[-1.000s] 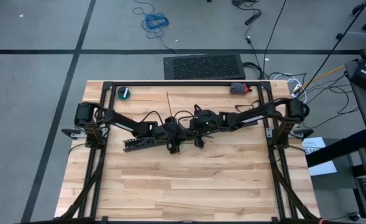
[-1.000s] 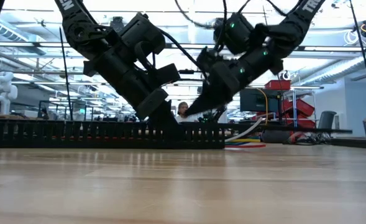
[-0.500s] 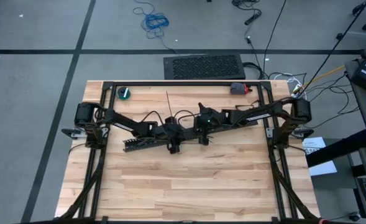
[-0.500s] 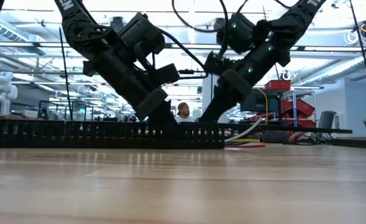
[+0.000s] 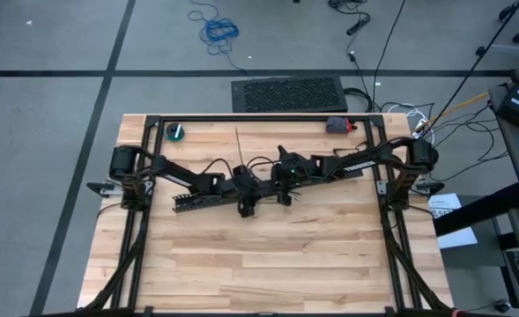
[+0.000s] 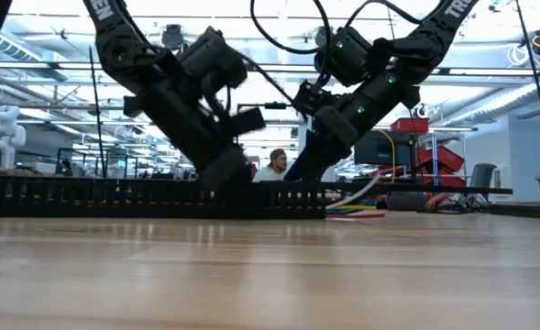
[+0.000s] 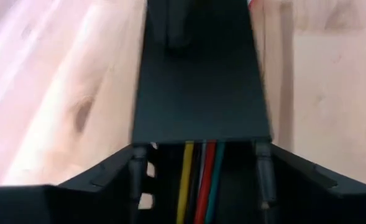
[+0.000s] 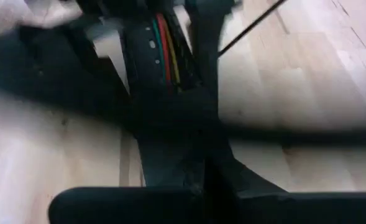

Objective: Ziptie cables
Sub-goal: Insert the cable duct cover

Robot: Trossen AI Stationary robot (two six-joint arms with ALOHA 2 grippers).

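A black slotted duct (image 5: 197, 201) lies on the wooden table's middle, with the cables (image 7: 198, 180) inside it. Their coloured ends stick out of its right end (image 6: 361, 209). A flat black cover (image 7: 201, 81) closes part of the duct's top. My left gripper (image 7: 200, 168) is open, one finger on each side of the duct; whether the fingers touch its walls I cannot tell. My right gripper (image 8: 204, 180) is shut and comes down slanting on the duct near its right end (image 6: 308, 174). One ziptie (image 5: 240, 148) lies straight on the table behind the duct. My right gripper has its shut fingertips (image 7: 170, 25) on the top of the duct's black cover, near the duct's right end. It comes slanting down from the table's right. The duct lies flat on the table. The arm hides the exact spot of touch in the high view.
A small green and white roll (image 5: 178, 132) sits at the far left and a red and dark object (image 5: 338, 125) at the far right. A black frame (image 5: 259, 117) rims the table. A person (image 6: 274, 165) shows beyond it. Bare wood (image 5: 268, 264) fills the near half.
My right gripper has tipped steeper: its tip, which pointed toward the left arm above the duct, has swung back toward the table's right and come down onto the duct. It has stayed shut.
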